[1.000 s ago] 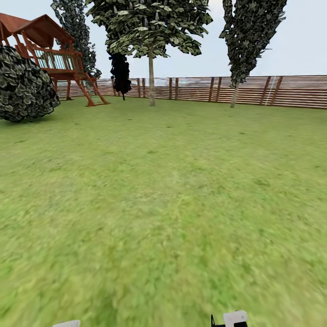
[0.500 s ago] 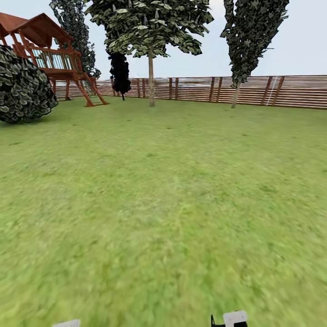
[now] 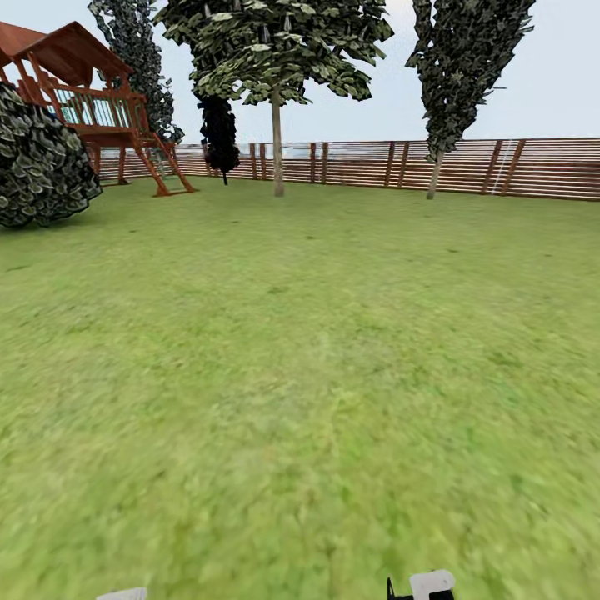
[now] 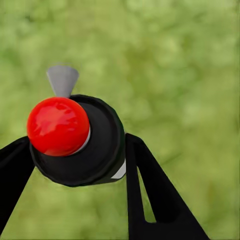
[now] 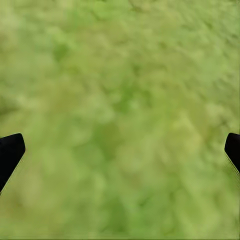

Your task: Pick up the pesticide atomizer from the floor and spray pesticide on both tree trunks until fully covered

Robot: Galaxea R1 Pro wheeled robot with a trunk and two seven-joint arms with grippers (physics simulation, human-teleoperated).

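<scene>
Wide green lawn [image 3: 317, 350] runs back to a brown horizontal-slat fence [image 3: 467, 167]; a tree [image 3: 275, 58] with a straight pale trunk [image 3: 277, 146] stands just in front of the fence; a dark cone-shaped tree [image 3: 462, 67] stands right of that tree, also at the fence; left of it, a small near-black tree [image 3: 220, 129], then a red-brown wooden play structure [image 3: 92, 104]; a round dark bush [image 3: 42, 162] sits left of the structure, nearer the camera.

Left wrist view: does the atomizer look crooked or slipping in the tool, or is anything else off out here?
Nothing stands out. The pesticide atomizer sits between the left tool's fingers, red cap toward the camera, over grass. The right tool is open and empty. Ahead, the lawn is undisturbed and the tree trunk stands upright.
</scene>
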